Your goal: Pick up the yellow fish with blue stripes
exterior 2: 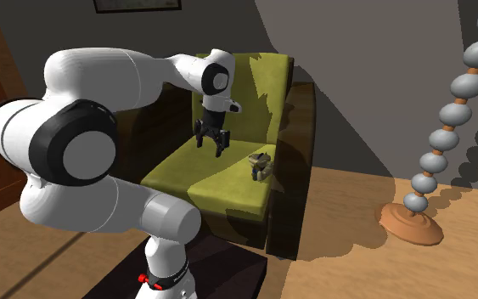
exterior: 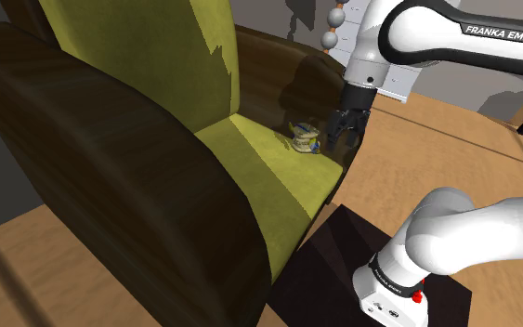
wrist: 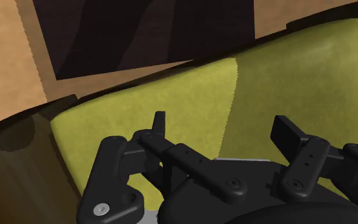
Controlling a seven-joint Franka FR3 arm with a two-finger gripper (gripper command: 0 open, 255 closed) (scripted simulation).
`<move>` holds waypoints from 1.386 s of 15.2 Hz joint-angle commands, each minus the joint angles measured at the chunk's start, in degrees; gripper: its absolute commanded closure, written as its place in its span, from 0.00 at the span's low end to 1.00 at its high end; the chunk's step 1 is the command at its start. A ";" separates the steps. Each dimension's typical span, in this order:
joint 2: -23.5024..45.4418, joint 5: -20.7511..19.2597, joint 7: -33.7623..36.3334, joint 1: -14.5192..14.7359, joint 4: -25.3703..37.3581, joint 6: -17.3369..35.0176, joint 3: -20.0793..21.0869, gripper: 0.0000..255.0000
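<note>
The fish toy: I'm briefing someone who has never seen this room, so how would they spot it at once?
Find the armchair with dark brown arms and an olive-yellow seat. On that seat, close to one arm, sits the fish toy. It is a small pale-yellow lump with blue marks, the only loose thing on the cushion.

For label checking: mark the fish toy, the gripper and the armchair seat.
fish toy (exterior: 304, 137), shoulder view, on its body.
gripper (exterior: 342, 137), shoulder view, midway between its fingertips.
armchair seat (exterior 2: 196, 175), second exterior view, on the bare cushion.
</note>
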 commanded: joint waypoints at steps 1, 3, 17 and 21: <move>0.00 0.00 0.00 0.00 0.00 0.00 0.00 0.00; 4.55 -2.29 -1.13 -0.29 1.92 1.97 -0.02 0.00; 35.84 -18.13 -4.68 -2.72 21.87 10.10 0.45 0.00; 44.66 -22.73 -5.00 -3.10 29.79 10.28 0.43 0.00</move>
